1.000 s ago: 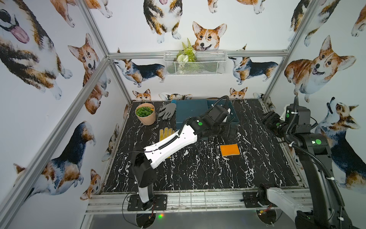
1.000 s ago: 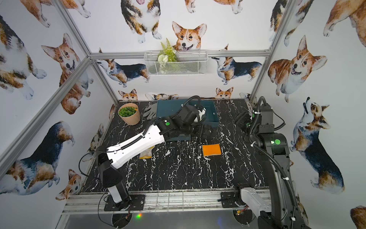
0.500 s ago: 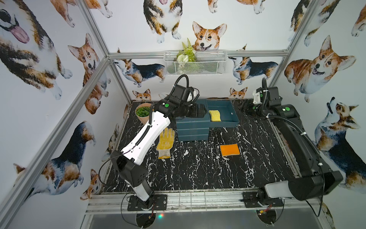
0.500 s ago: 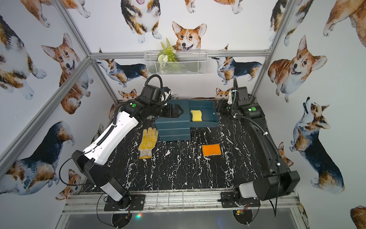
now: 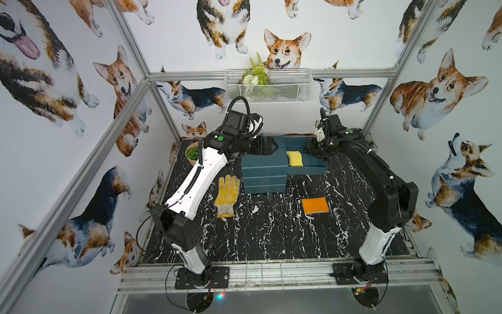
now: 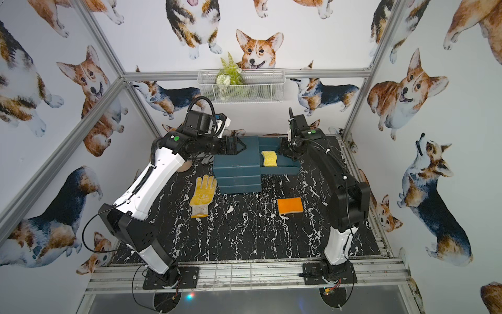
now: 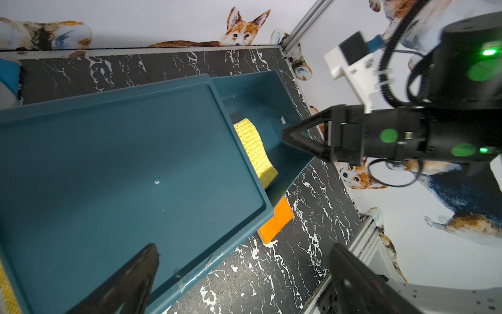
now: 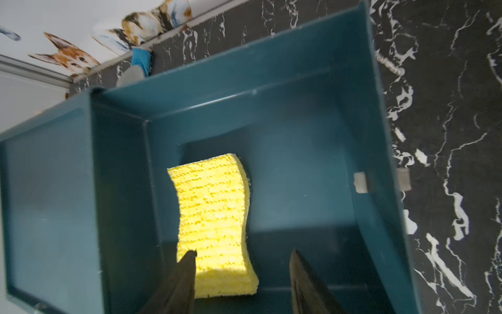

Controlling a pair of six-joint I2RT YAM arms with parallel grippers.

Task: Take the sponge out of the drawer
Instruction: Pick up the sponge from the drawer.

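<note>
The drawer (image 5: 312, 170) stood pulled out and the sponge (image 8: 214, 225) lay flat on its floor, not yet gripped, so the grasp and lift were all left to do. The right claw (image 8: 243, 252) hung just above the sponge's near end, jaws partly apart and empty. The left claw (image 5: 273, 146) hovered over the cabinet (image 5: 263, 168) top, spread wide, holding nothing. A second before, the left arm had stretched across the cabinet and the right arm had stood back at the table (image 5: 271, 231) edge; since then the right claw had come over the drawer.
</note>
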